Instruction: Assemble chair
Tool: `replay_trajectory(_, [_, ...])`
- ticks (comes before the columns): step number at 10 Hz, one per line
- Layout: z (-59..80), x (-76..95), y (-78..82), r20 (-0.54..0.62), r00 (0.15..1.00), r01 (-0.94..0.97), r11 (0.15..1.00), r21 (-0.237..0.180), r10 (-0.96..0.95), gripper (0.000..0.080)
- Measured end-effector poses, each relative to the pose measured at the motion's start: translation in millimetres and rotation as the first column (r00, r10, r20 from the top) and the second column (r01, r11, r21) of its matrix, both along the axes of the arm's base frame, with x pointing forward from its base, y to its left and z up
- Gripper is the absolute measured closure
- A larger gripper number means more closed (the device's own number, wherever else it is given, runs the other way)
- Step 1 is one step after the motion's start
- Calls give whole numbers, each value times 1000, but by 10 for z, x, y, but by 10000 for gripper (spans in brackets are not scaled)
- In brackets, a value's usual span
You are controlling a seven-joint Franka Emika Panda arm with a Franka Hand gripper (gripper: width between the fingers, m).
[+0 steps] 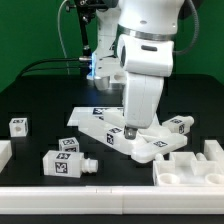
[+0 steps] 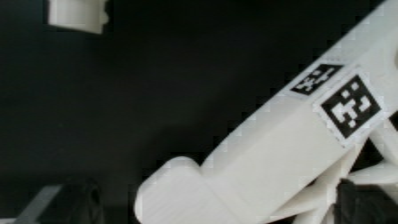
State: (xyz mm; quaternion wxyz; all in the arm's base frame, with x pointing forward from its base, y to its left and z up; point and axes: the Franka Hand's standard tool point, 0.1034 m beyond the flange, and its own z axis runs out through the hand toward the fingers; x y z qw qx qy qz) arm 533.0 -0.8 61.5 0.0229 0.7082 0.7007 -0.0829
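Blocky chair piece (image 1: 62, 162), peg end toward the exterior view's right

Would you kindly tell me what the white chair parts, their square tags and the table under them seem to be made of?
The chair parts look like moulded white plastic: uniform colour, smooth faces, rounded edges. The tags look like printed matte stickers, crisp black-on-white; paper or vinyl, I cannot tell. The table looks matte black, without reflections; possibly cloth or coated board.
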Motion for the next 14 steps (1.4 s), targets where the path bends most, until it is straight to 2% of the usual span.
replay_trajectory(2, [-25,-39,-26,-6,1000,30,1000,6,-30,150])
replay_trajectory(4, [-84,-317,-212,-34,977,213,977,32,-212,150])
replay_trajectory(5, [-97,-435,-247,-96,947,308,951,12,-305,150])
replay_trajectory(6, [-92,-415,-266,-124,941,317,948,1,-315,150])
replay_trajectory(7, [-98,-383,-252,-108,945,312,950,9,-310,150])
replay_trajectory(10, [-122,-413,-272,-116,940,323,946,8,-320,150])
replay_trajectory(11, [-202,-576,-342,-175,893,422,907,4,-415,150])
replay_trajectory(12, [-268,-713,-391,-243,846,484,875,-22,-474,150])
replay_trajectory(14, [-273,-804,-399,-304,804,518,853,-64,-511,150])
